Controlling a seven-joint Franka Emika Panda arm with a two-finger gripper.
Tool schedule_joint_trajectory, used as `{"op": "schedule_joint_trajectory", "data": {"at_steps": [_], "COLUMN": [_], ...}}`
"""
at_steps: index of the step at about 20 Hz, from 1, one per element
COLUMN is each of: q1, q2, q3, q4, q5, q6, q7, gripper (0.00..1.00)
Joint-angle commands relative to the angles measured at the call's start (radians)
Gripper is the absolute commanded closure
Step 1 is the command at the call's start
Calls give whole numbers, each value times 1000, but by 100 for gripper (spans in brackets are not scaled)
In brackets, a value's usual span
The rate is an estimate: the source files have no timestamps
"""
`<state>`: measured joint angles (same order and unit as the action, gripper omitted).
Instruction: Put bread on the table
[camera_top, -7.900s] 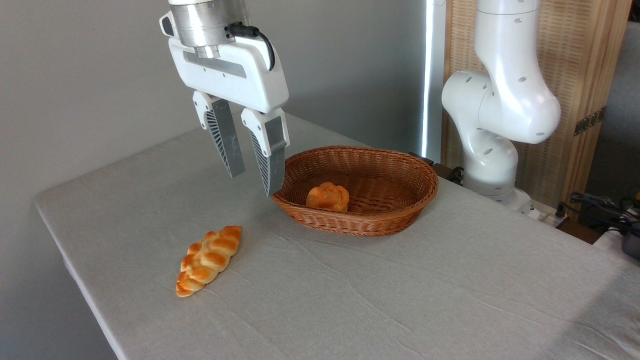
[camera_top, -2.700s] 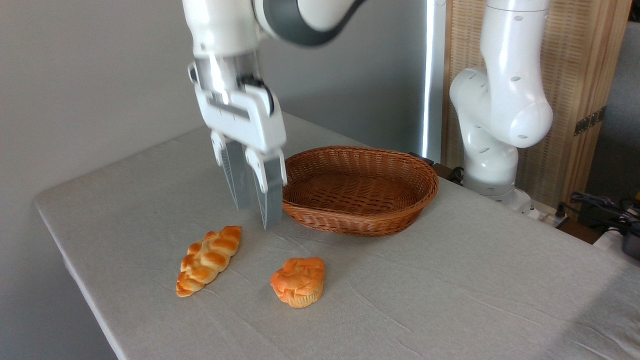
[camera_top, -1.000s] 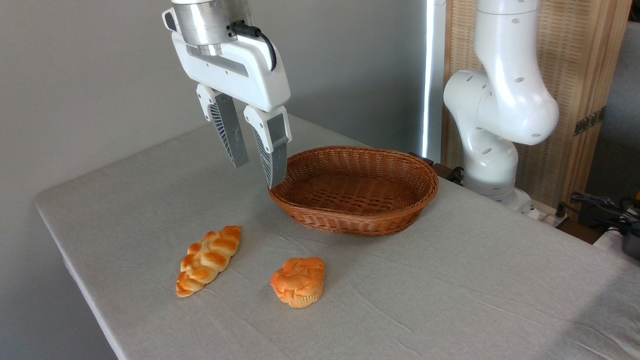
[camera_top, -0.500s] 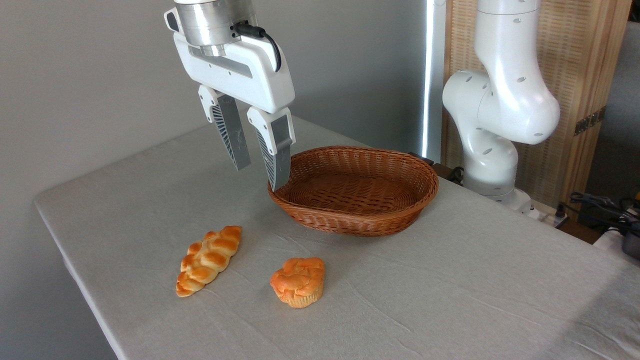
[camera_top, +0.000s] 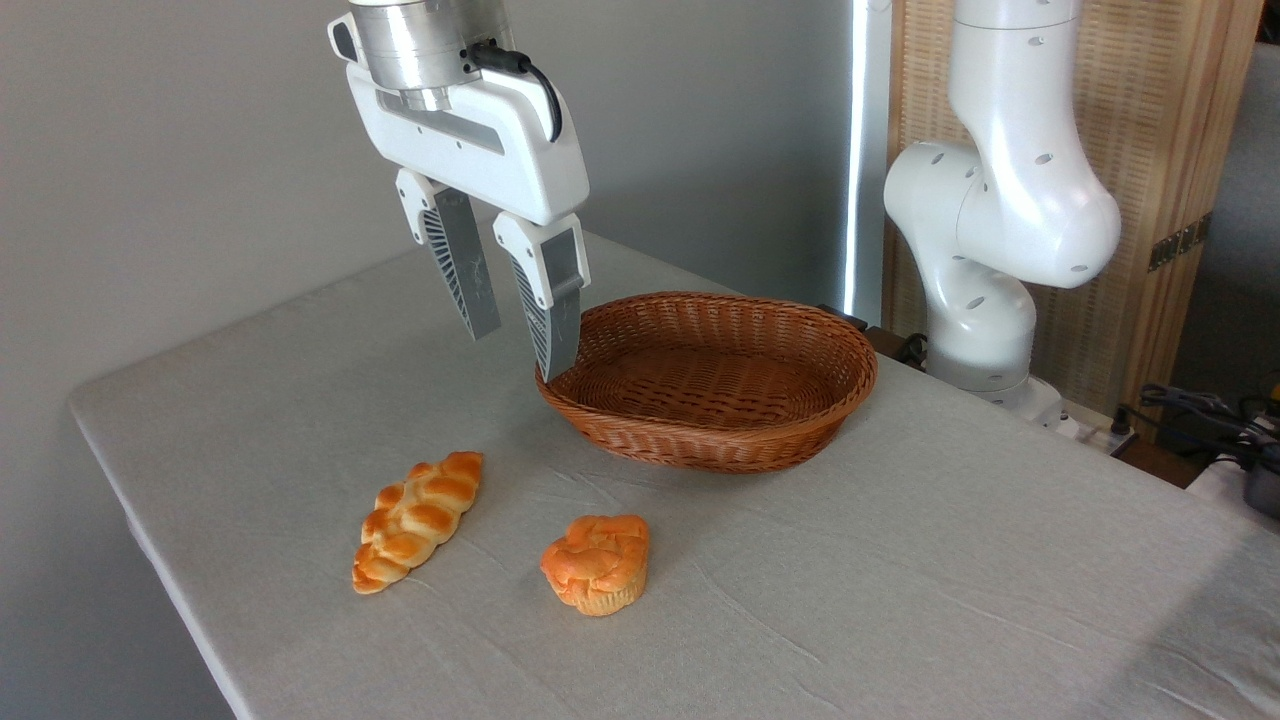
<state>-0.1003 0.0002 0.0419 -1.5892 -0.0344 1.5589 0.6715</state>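
The end effector (camera_top: 517, 350) hangs high up in the air, above the back part of the bench (camera_top: 900, 600). It points down and leans a little to one side. Its two fingers (camera_top: 455, 270) are apart with a gap between them, and nothing is in the gap. The tip of the right finger shows in front of the left rim of the basket (camera_top: 712, 380). The basket is brown and has nothing in it.

The bread (camera_top: 597, 563) sits on the grey cloth of the bench, in front of the basket and well below the end effector. It rests on its pale bottom. Nothing is touching it. A long braided loaf (camera_top: 418, 519) lies near it, to the left. The white arm's base (camera_top: 985, 300) stands at the far right, behind the basket.
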Motion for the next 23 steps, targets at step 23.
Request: {"op": "schedule_joint_trajectory", "data": {"at_steps": [23], "q1": [31], "q2": [12], "q3": [-30], "q4": [20], "q5": [-4], "q6": [46], "q7": [20], "gripper": [0]}}
